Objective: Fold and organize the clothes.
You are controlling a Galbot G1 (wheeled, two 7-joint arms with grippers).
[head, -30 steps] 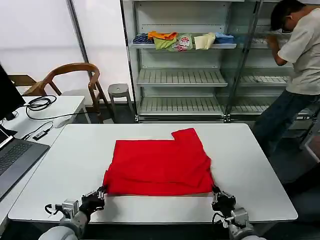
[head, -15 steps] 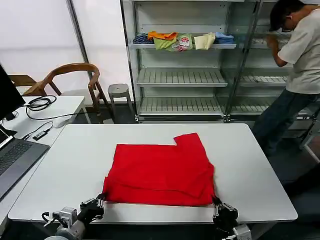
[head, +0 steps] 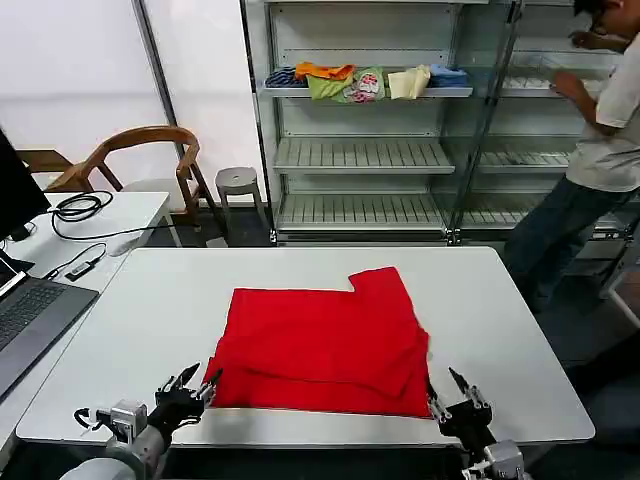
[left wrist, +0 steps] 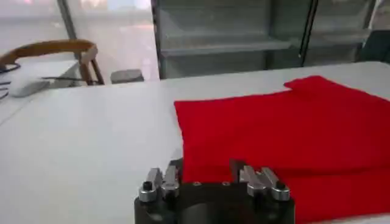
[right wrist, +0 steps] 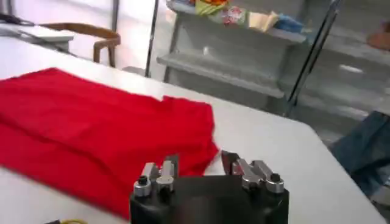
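Bright red cotton is what I see first: the red short-sleeved T-shirt (head: 322, 338) lies folded flat on the white tabletop (head: 140, 320), near its middle and toward the front edge, with one sleeve sticking out at the far right corner. In my head view the left claw (head: 196, 382) sits at the near left corner of the shirt with its fingers spread apart, holding nothing. The right claw (head: 455, 393) is at the near right corner, also with the fingers apart and empty, just beside the fabric edge. From the left wrist view I see the left claw (left wrist: 204, 175) low over the tabletop with the red T-shirt (left wrist: 286, 131) directly in front of it. From the right wrist view the right claw (right wrist: 201, 164) is the same, with the red cloth (right wrist: 91, 131) spread before it and nothing between its fingers.
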